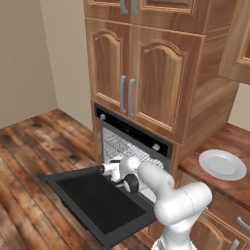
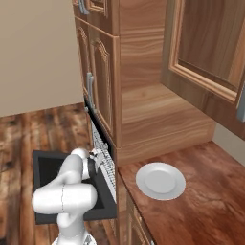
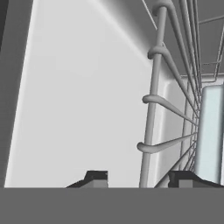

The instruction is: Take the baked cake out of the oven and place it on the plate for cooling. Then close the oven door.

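Jaws (image 3: 140, 178) astride rack's (image 3: 153, 105) front wire

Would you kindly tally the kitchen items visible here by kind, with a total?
Oven: 1
Oven door: 1
Plate: 1
Silver oven knobs: 2
Oven rack: 1
Total: 6

Simulated kitchen corner. Tall wooden cabinetry (image 1: 146, 73) with arched panel doors and slim grey handles (image 1: 126, 94). Plain beige wall (image 1: 22, 58) to the left. Worn wood-plank floor (image 1: 34, 151) in mixed browns and greys. Reddish-brown wooden counter (image 2: 201, 191) at right, more cabinet doors (image 2: 210, 43) above it. Even, soft light.
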